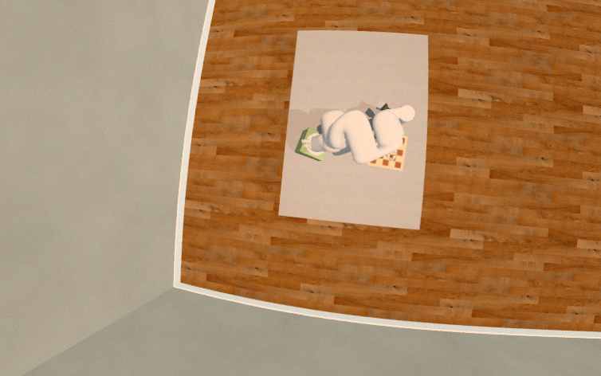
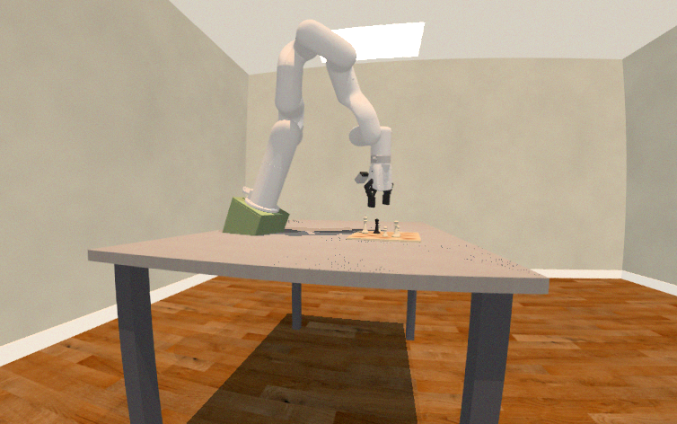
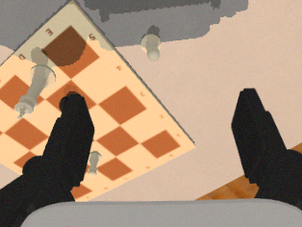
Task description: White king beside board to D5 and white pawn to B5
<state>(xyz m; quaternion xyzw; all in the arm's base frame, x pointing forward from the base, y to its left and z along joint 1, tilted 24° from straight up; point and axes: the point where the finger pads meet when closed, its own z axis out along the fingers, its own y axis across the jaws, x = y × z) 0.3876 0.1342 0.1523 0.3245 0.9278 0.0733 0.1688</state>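
Note:
The white king (image 3: 36, 88) stands upright on D5 of the board (image 3: 98, 79) (image 2: 412, 236) (image 1: 401, 167); its base looks to be inside the square. The white pawn (image 3: 152, 46) stands on the table beside the board, off the edge near digits 4 and 5. My gripper (image 3: 162, 109) (image 2: 378, 204) is open with nothing between its fingers. It hangs above the board and its far side. In the wrist view the pawn shows beyond the fingertips, between them sideways. The left finger covers part of the board, including most of D4.
Another white piece (image 3: 94, 163) stands on about C2, close beside the left finger in the wrist view. A black piece (image 2: 376, 225) and more white pieces (image 2: 396, 228) stand on the board in the exterior view. The arm's green base block (image 2: 255, 219) (image 1: 305, 148) stands on the table (image 2: 299, 254).

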